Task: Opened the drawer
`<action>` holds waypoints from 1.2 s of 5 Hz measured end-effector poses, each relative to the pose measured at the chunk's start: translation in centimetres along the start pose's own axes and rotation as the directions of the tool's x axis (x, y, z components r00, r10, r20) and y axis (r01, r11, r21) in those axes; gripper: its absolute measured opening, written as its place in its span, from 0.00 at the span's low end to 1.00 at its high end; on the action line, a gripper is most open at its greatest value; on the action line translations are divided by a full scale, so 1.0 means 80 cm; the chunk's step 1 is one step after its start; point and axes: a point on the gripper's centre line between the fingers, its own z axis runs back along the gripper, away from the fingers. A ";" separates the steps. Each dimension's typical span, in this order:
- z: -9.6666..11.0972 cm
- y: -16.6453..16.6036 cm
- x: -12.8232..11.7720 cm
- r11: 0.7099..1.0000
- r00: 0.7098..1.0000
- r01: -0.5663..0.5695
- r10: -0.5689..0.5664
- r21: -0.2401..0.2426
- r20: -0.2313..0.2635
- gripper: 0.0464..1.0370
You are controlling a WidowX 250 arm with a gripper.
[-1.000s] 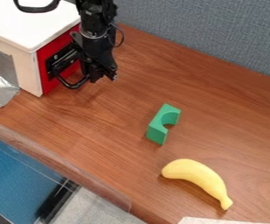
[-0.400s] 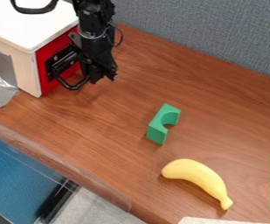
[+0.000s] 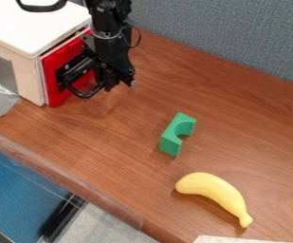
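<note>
Yellow banana (image 3: 214, 191) nearest you, green block (image 3: 176, 135) beyond it. Farther off, your gripper (image 3: 120, 82) hangs at black handle (image 3: 84, 94) of red drawer (image 3: 59, 56), slightly out of white-topped box (image 3: 31, 28); you can't tell whether gripper's open or closed.

A grey-blue fabric partition (image 3: 224, 42) stands along the far edge of the bench (image 3: 117, 147), whose top is reddish-brown wood grain. Beyond the near left edge lie a blue panel (image 3: 15, 175), a black bar (image 3: 63, 216) and a pale grey speckled surface (image 3: 104, 225). The light is soft.
</note>
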 end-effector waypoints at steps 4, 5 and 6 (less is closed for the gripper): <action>0.014 -0.040 0.009 0.999 0.999 0.030 -0.030 -0.033 0.014 0.11; 0.017 -0.051 0.009 0.998 0.999 0.032 -0.031 -0.049 0.011 0.11; 0.022 -0.058 0.011 0.997 1.000 0.011 -0.012 -0.076 -0.007 0.11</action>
